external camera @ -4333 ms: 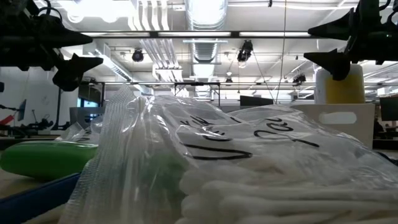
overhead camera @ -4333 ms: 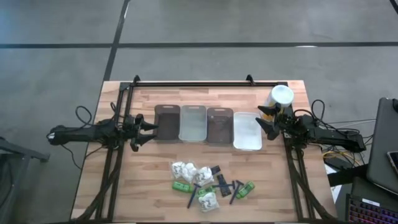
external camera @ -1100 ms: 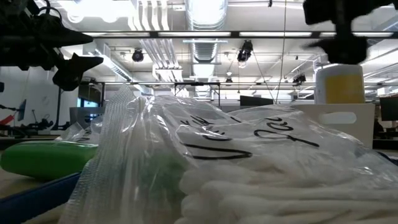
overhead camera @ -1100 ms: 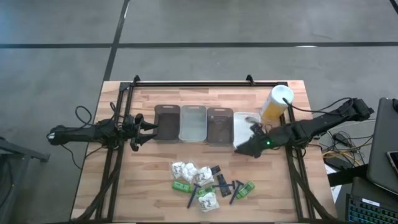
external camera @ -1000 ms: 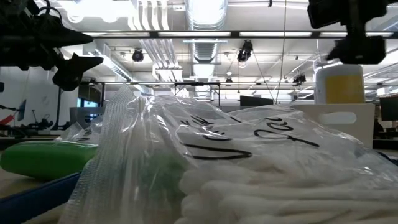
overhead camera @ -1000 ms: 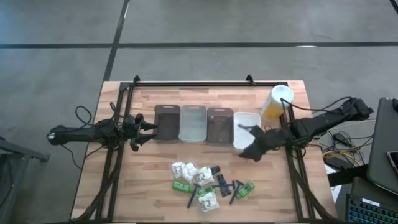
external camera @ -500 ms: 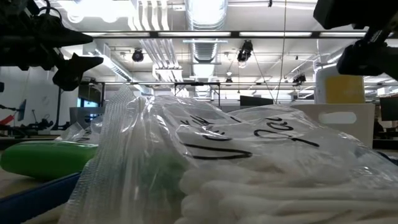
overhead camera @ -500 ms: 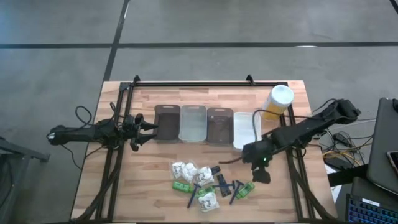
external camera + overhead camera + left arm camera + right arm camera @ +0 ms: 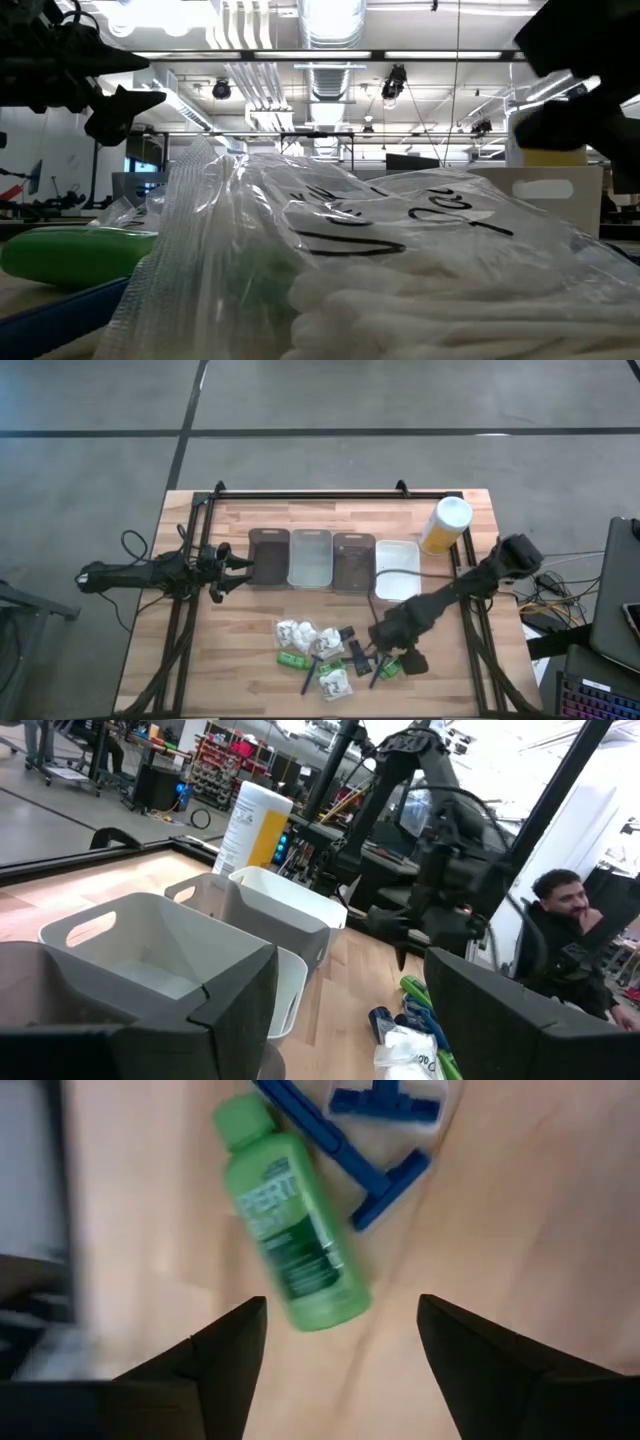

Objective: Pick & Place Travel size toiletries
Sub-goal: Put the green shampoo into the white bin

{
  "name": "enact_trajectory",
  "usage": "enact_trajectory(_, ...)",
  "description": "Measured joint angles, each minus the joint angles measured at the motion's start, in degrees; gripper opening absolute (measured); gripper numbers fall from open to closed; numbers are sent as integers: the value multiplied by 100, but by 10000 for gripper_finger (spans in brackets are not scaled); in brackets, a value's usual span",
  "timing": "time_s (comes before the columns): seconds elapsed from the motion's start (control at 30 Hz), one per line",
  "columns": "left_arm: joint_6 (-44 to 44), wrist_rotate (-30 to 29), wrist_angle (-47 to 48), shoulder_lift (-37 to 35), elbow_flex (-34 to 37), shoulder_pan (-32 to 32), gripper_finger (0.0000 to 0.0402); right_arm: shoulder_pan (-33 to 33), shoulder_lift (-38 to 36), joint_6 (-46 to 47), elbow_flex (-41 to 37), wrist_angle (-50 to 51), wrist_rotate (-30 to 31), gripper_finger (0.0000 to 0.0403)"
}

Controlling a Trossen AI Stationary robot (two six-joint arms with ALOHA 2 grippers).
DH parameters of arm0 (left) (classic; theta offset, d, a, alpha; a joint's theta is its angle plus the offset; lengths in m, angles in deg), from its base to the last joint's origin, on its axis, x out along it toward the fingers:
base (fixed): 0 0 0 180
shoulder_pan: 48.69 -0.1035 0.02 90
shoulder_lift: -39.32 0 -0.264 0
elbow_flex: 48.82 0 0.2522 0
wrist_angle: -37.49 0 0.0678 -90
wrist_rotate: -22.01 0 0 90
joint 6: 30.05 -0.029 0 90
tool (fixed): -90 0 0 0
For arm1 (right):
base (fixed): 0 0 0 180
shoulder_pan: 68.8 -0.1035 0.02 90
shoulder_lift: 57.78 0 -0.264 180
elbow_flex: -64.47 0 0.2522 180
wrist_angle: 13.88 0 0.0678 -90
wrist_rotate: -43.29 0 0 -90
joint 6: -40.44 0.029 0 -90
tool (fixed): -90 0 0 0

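Observation:
The toiletries lie in a pile near the table's near edge: white wrinkly packets, green tubes, dark blue razors and small black pieces. My right gripper hovers open above the pile's right end. In the right wrist view its fingers stand over a green tube lying flat beside two blue razors. My left gripper waits open at the left, beside the leftmost brown tray. In the low view a packet of cotton swabs fills the front.
Four trays stand in a row at mid-table, brown and clear by turns, the rightmost white-clear. A tall yellow bottle with a white cap stands at the far right. A person sits beyond the table. Bare wood lies left of the pile.
My right gripper has swung from beside the rightmost tray toward the table's near edge and leftward, coming down over the right end of the toiletry pile. It has stayed open. The pile and the left arm have not moved.

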Motion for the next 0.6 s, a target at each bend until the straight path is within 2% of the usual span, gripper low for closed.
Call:
enact_trajectory(0.07, 0, -2, 0, 1, 0, 0, 257, -186, 185, -351, 218, 197, 490, 253)
enact_trajectory(0.13, -1, -1, 0, 0, 0, -4, 257, -321, 362, -570, 400, 304, 691, 257)
enact_trajectory(0.37, 0, -2, 2, 2, 0, -4, 257, -681, 800, -649, 742, 396, 696, 291)
enact_trajectory(0.6, -2, -1, 0, 0, 0, -2, 257, -822, 1063, -293, 761, 214, 725, 322)
